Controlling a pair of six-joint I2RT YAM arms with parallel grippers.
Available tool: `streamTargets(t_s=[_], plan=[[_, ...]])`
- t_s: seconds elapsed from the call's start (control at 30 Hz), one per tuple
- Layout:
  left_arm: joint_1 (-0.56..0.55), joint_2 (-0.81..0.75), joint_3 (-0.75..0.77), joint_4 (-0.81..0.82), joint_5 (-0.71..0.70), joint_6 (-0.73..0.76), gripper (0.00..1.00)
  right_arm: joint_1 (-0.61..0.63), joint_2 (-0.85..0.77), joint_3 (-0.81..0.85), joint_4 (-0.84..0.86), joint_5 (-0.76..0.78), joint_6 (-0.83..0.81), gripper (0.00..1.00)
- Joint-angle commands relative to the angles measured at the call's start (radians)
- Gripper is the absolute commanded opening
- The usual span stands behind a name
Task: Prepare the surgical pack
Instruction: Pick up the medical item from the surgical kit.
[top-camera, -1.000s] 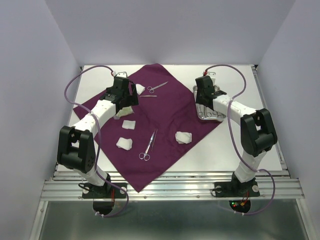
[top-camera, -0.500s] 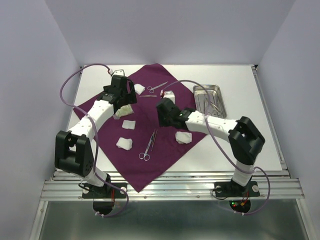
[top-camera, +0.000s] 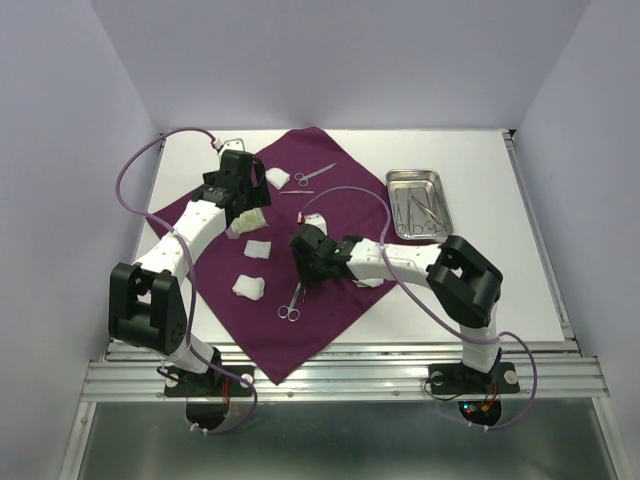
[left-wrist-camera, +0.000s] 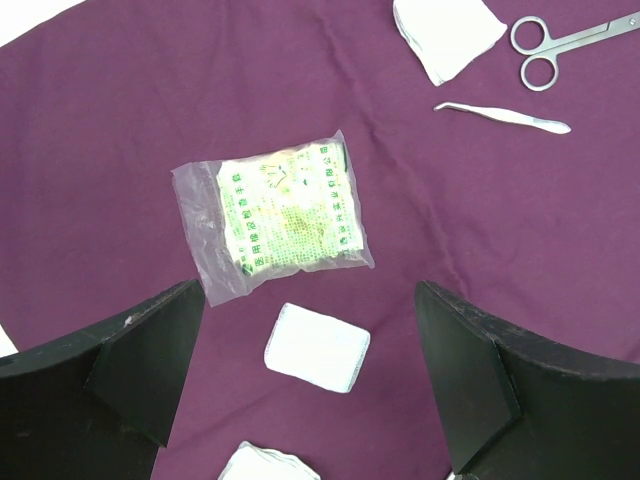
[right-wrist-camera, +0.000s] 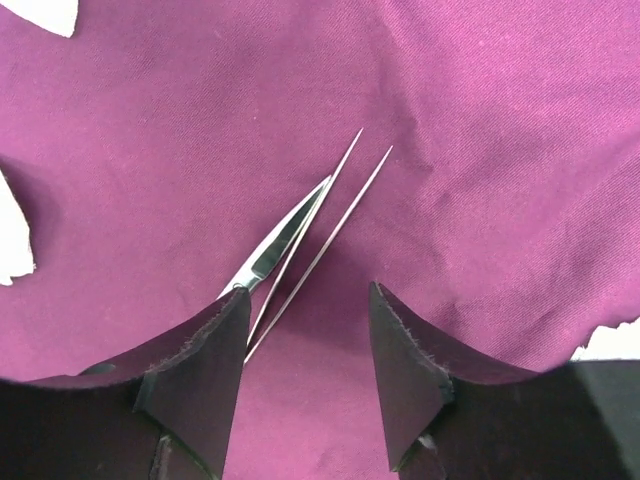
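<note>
The deep-purple cloth (top-camera: 340, 215) lies spread on the table. On it are white gauze wads (top-camera: 259, 250) (top-camera: 248, 287) (left-wrist-camera: 317, 347), a pair of scissors (top-camera: 315, 175) (left-wrist-camera: 560, 45), tweezers (left-wrist-camera: 505, 115) and a long scissor-like instrument (top-camera: 297, 290) (right-wrist-camera: 300, 235). The steel tray (top-camera: 392, 200) at the right holds silver instruments. My left gripper (top-camera: 240, 205) (left-wrist-camera: 308, 290) hangs open above a clear packet (left-wrist-camera: 280, 215) and a gauze wad. My right gripper (top-camera: 305, 275) (right-wrist-camera: 308, 300) stands open low over the cloth, and the thin tips of a second pair of tweezers run beside its left finger.
Another gauze wad (top-camera: 368, 275) lies partly under my right forearm. Bare white table (top-camera: 500, 280) surrounds the cloth, and grey walls close in at the left, right and back. Purple cables loop from both wrists.
My right arm swung left from the steel tray across the cloth to the long instrument, and its jaws widened. The left arm barely moved.
</note>
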Motion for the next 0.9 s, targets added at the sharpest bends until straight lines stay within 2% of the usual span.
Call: streamTargets(t_s=[0.0, 0.13, 0.27, 0.3, 0.53, 0.63, 0.77, 0.87], plan=[[0.003, -0.012, 0.026, 0.011, -0.012, -0.005, 0.99, 0.011, 0.033, 0.063, 0.010, -0.012, 0.005, 0.55], [0.003, -0.010, 0.024, 0.017, -0.009, -0.002, 0.99, 0.029, 0.071, 0.097, -0.035, 0.022, 0.007, 0.47], [0.005, -0.006, 0.021, 0.018, -0.004, 0.000, 0.99, 0.039, 0.082, 0.104, -0.050, 0.050, 0.013, 0.32], [0.005, -0.003, 0.023, 0.020, -0.002, -0.002, 0.99, 0.039, 0.079, 0.107, -0.056, 0.063, 0.017, 0.25], [0.005, -0.003, 0.020, 0.022, -0.001, 0.000, 0.99, 0.039, 0.048, 0.095, -0.070, 0.129, 0.034, 0.09], [0.005, 0.001, 0.018, 0.026, 0.001, 0.000, 0.99, 0.039, 0.042, 0.095, -0.070, 0.151, 0.021, 0.10], [0.005, 0.002, 0.020, 0.026, 0.004, 0.000, 0.99, 0.039, 0.068, 0.097, -0.073, 0.136, 0.019, 0.26], [0.005, 0.001, 0.018, 0.028, 0.004, 0.001, 0.99, 0.039, 0.082, 0.086, -0.066, 0.103, 0.024, 0.27]])
